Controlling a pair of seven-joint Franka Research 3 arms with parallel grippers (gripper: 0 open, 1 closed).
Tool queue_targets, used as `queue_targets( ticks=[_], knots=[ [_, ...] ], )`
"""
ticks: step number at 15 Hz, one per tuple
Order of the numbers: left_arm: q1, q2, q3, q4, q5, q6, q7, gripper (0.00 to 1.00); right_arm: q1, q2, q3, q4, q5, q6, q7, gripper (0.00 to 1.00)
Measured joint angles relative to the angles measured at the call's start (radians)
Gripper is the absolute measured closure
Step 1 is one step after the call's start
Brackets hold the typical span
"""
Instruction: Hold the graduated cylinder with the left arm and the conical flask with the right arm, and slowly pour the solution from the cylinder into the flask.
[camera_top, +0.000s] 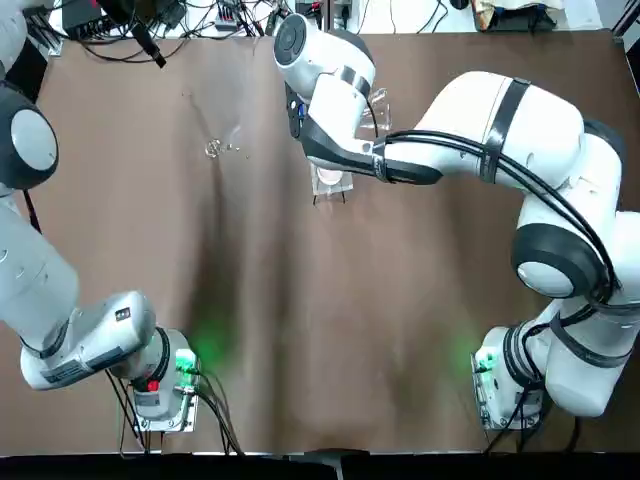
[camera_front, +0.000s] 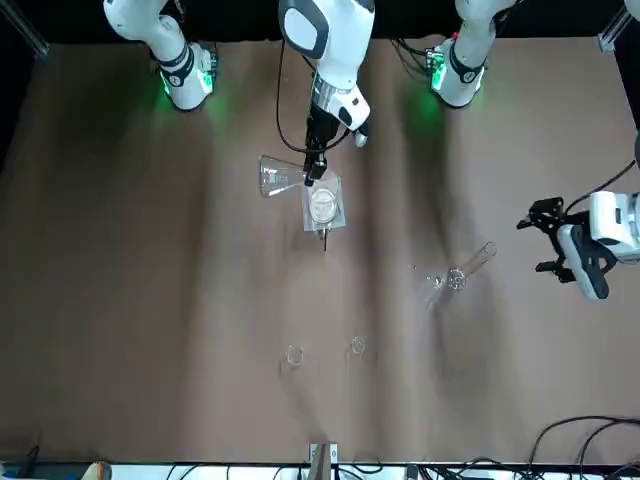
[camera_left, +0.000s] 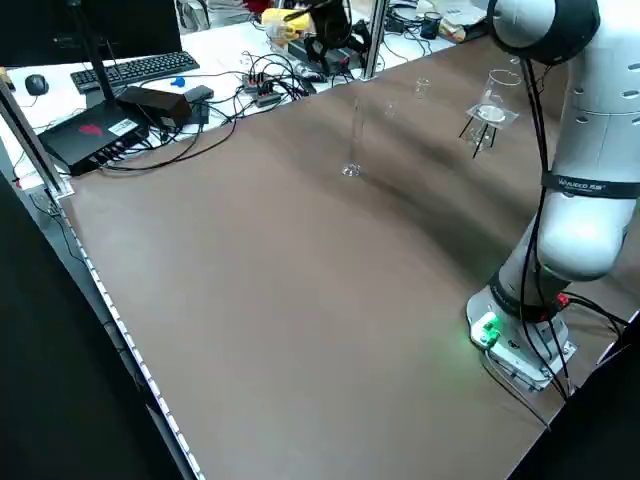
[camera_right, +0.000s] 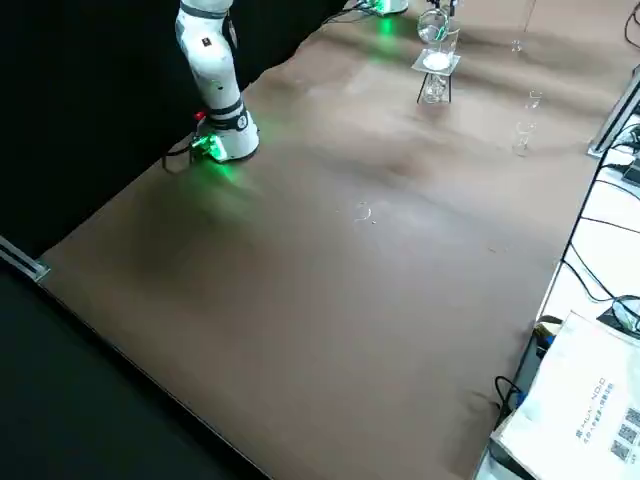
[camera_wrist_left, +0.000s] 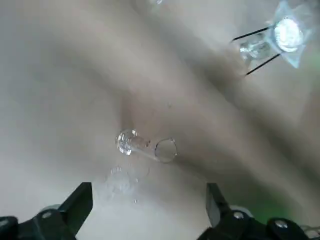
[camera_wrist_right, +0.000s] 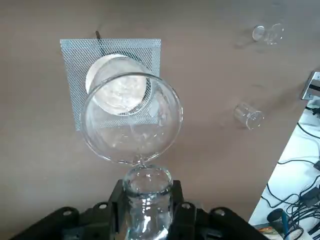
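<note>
The graduated cylinder (camera_front: 462, 272) stands upright and alone on the brown table, left of centre; it also shows from the side (camera_left: 355, 140) and from above (camera_wrist_left: 145, 145). My left gripper (camera_front: 546, 240) hovers open beside and above it, the fingers (camera_wrist_left: 80, 200) wide apart and clear of the glass. My right gripper (camera_front: 313, 170) is shut on the neck of the conical flask (camera_front: 274, 178), which is lifted and tipped on its side next to the stand. In the right wrist view the flask (camera_wrist_right: 131, 117) points its round body away from the right gripper (camera_wrist_right: 146, 197).
A wire-mesh stand (camera_front: 323, 208) carrying a glass vessel with white contents (camera_wrist_right: 116, 90) sits directly by the flask. Two tiny glass pieces (camera_front: 293, 355) (camera_front: 357, 346) stand toward the far edge. Cables and electronics (camera_left: 120, 120) lie beyond the table's far side.
</note>
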Motion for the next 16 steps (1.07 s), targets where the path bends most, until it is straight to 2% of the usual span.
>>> queue_targets(
  ticks=[5,6,9,12,16],
  knots=[
    [-0.002,-0.052,-0.126,0.000,0.228,0.000,-0.424,0.00,0.000,0.000,0.000,0.000,0.000,-0.004,0.000,0.61],
    [-0.004,-0.075,-0.173,-0.001,0.320,0.000,-0.606,0.00,0.000,0.000,0.000,0.000,0.000,-0.006,0.000,0.61],
    [-0.005,-0.115,-0.241,-0.002,0.460,-0.010,-0.864,0.00,0.000,0.000,0.000,0.000,0.000,-0.006,0.000,0.61],
    [-0.008,-0.130,-0.297,-0.002,0.535,-0.057,-0.953,0.00,0.000,0.000,0.000,0.002,-0.001,-0.007,0.000,0.61],
    [-0.003,-0.146,-0.307,-0.003,0.549,-0.075,-0.972,0.00,0.000,0.000,-0.001,0.011,0.003,-0.017,0.000,0.61]
  ],
)
